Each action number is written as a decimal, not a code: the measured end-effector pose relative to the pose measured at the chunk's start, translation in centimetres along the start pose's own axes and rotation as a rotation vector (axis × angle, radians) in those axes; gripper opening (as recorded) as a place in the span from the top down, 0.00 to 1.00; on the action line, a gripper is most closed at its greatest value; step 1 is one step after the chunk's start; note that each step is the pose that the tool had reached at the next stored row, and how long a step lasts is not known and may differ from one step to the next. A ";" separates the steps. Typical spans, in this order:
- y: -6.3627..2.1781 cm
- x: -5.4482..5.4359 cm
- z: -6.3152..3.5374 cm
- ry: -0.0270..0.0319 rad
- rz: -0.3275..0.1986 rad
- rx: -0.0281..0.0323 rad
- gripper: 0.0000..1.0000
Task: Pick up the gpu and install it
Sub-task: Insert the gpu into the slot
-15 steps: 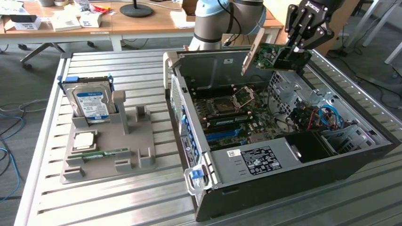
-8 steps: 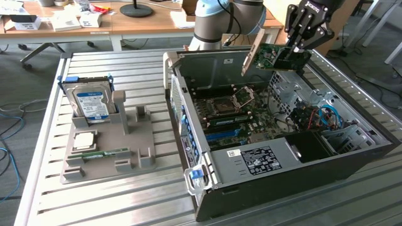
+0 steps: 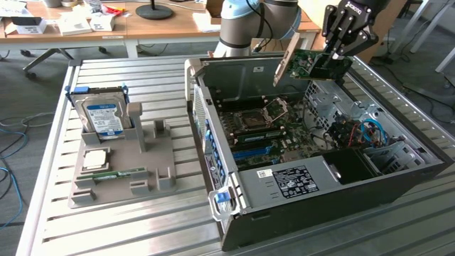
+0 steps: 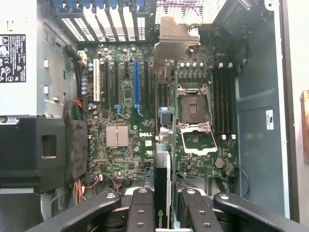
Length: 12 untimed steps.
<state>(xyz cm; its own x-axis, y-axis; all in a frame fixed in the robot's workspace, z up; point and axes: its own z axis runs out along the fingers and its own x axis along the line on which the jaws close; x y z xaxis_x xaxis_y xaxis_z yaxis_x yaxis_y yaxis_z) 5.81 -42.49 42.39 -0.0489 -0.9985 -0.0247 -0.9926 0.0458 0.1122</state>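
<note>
Gripper point(image 3: 335, 52) clenched on the gpu point(image 3: 309, 64). Card hangs tilted in air over the open PC case point(image 3: 320, 210), about 1 o'clock from the CPU socket point(image 3: 254, 118) in the exterior view. In the wrist view it is edge-on above the motherboard point(image 4: 125, 159).

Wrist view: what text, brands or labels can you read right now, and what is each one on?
"DELL": white print on the green motherboard.
"NVIDIA" with a green logo: edge of the thin dark gpu card clamped in the black tool.
Too small to read: the white label on the silver power supply box.
Unreadable: the white sticker on the grey case wall.
</note>
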 end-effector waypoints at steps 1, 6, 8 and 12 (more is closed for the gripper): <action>0.03 0.0 0.00 -0.0001 0.000 0.0026 0.74; 0.15 0.0 0.02 -0.0030 -0.001 0.0228 0.74; 0.26 0.0 0.03 -0.0051 -0.002 0.0345 0.74; 0.56 0.0 0.07 -0.0091 -0.003 0.0547 0.74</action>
<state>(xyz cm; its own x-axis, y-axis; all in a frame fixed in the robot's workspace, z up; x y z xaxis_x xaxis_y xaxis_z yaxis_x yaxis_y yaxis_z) 5.25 -42.48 42.39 -0.0468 -0.9983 -0.0340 -0.9973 0.0448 0.0577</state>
